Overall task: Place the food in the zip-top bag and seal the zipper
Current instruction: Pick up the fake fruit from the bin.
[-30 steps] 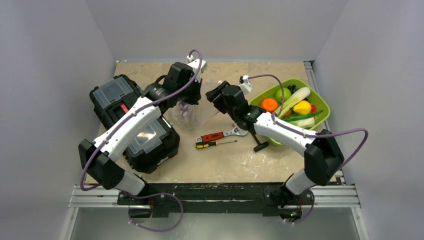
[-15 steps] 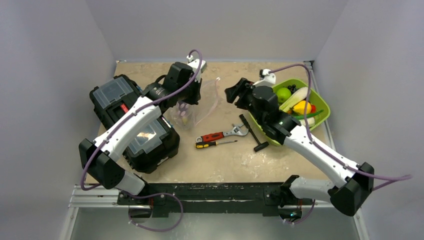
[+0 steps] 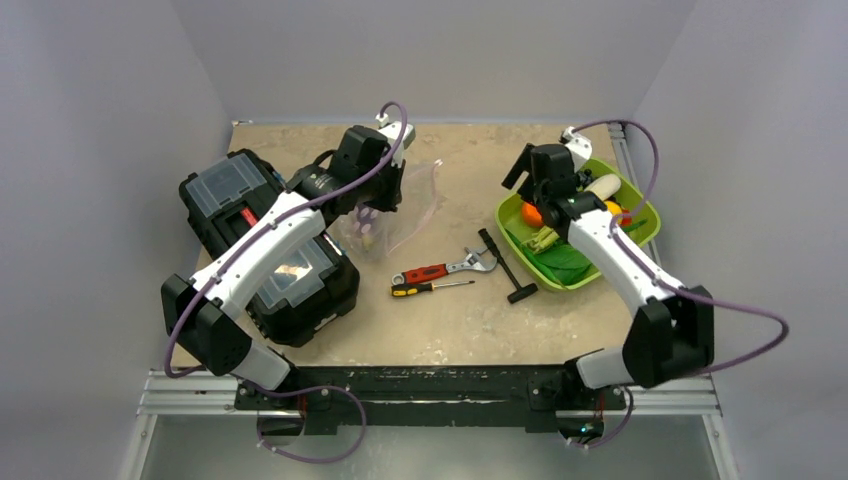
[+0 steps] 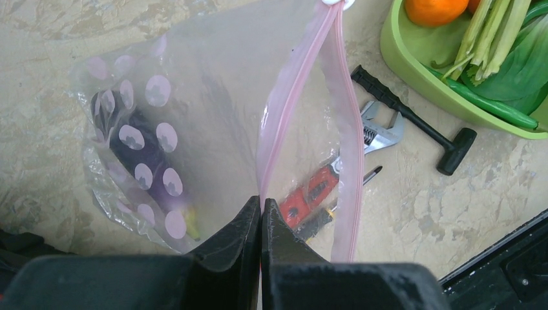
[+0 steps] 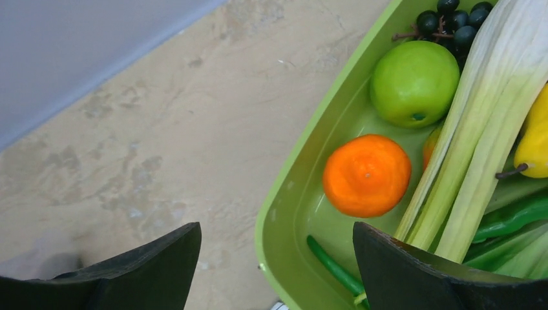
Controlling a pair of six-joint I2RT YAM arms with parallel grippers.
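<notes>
Pinching zipper (image 4: 291,110) of zip-top bag (image 4: 207,97) with clenched left gripper (image 4: 261,201). Hovering over tray (image 5: 284,206) rim with right gripper (image 5: 276,232) released, orange (image 5: 366,174) at 2 o'clock. At bag's 5 o'clock: wrench (image 3: 440,270), screwdriver (image 3: 430,288).

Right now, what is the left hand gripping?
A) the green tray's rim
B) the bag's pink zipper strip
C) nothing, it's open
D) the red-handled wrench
B: in the left wrist view the left hand is shut on the zipper at the mouth of the zip-top bag.

Clear bag (image 4: 213,97), zipper (image 4: 289,110) open, purple food (image 4: 139,155) inside
</notes>
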